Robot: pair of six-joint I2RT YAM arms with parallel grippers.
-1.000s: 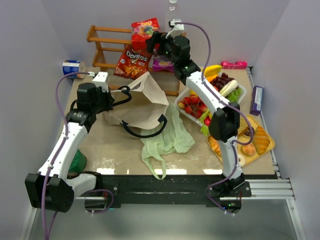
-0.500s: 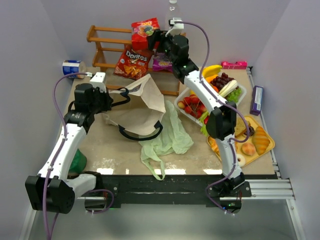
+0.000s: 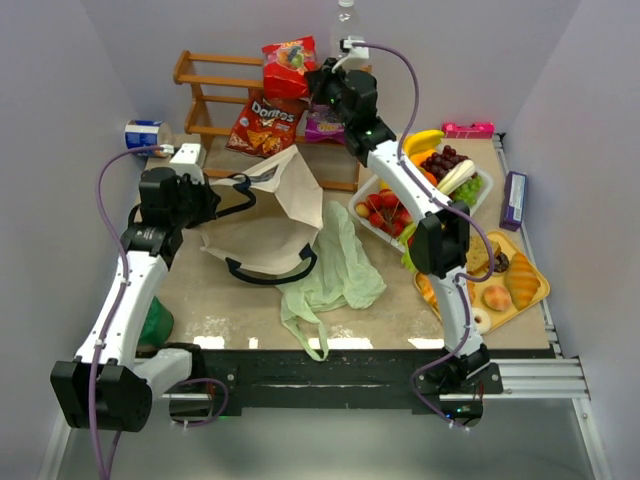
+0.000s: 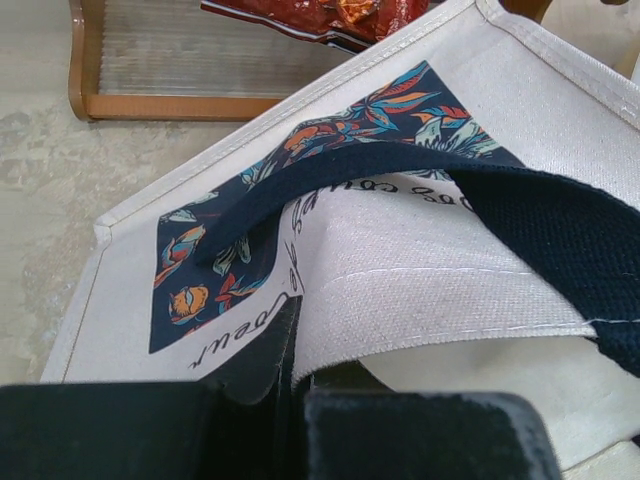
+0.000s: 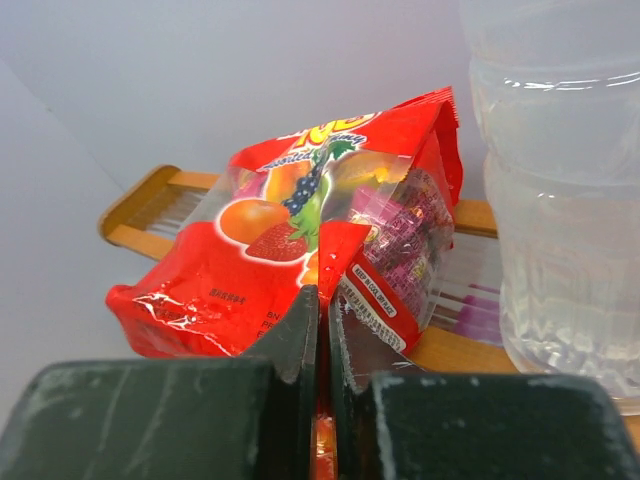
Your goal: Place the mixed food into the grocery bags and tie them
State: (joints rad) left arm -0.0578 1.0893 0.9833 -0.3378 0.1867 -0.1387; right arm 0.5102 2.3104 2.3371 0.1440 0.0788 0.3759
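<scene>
Top external first: since a second ago the left arm has dragged the tote (image 3: 270, 215) a bit further left, and the green bag (image 3: 335, 275) stayed flat beside it. The right arm has barely moved and is stretched way out to the back rack (image 3: 215, 100). Wrist cams show what the top can't: the left gripper (image 4: 297, 340) is pinched tight on the tote's edge by the black handle. The right gripper (image 5: 322, 320) is squeezed on the red packet's (image 5: 260, 260) right edge, bottle (image 5: 560, 200) just right of it.

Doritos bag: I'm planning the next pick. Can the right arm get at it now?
Probably not yet: the right gripper is shut on the red packet. The Doritos bag itself lies uncovered nearby.
</scene>
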